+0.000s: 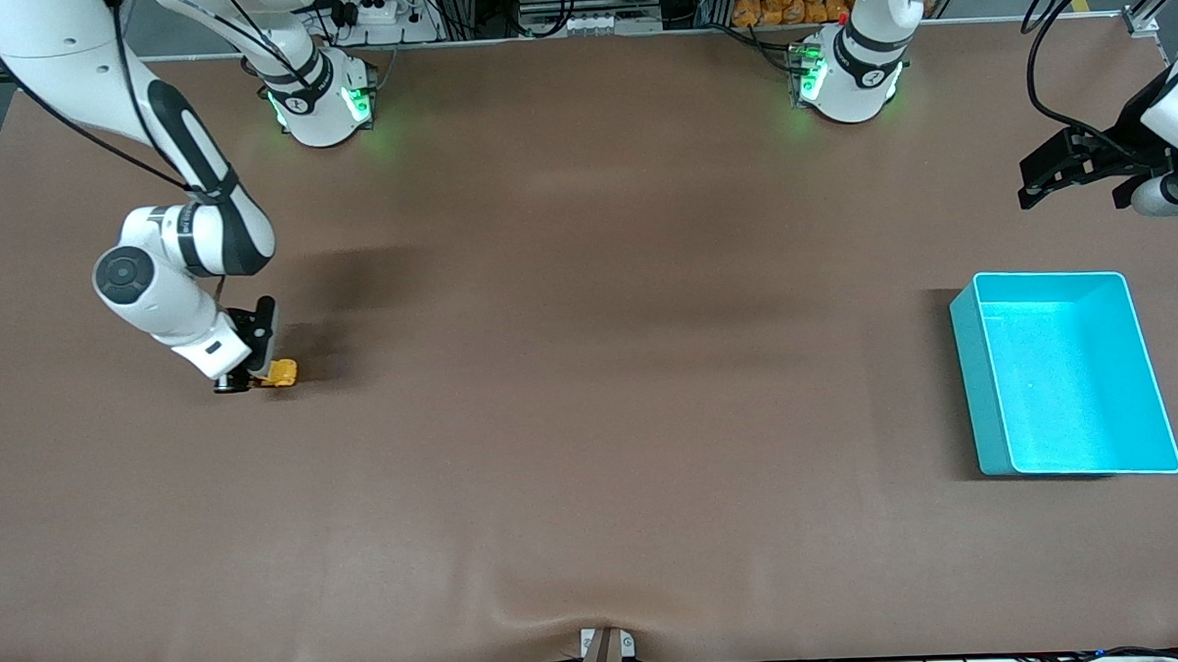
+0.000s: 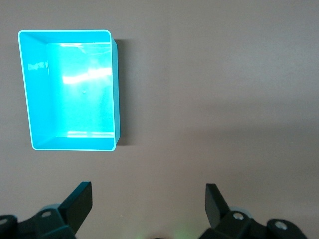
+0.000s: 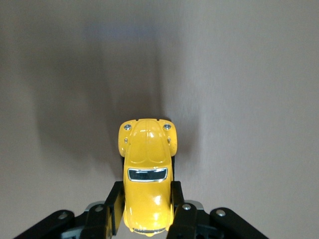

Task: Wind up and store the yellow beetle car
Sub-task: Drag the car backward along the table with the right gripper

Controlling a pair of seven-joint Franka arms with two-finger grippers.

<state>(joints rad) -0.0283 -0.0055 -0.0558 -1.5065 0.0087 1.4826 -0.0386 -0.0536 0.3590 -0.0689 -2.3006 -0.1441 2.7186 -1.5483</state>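
right pincer (image 3: 147, 209) clamping yellow beetle car (image 3: 147, 172) — left pincer (image 2: 148, 201) agape, waiting

One yellow beetle car (image 3: 147, 174), one teal bin (image 1: 1066, 373)

White jointed arms (image 1: 171, 287), black bands, green base lights, black screw-studded claws (image 3: 147, 214).

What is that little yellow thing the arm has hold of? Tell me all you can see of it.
A tiny toy car, glossy yellow, with a rounded beetle body, a dark window and two small silver headlights. It is at the right arm's end of the table, far from the teal bin. The right gripper is shut on its sides.
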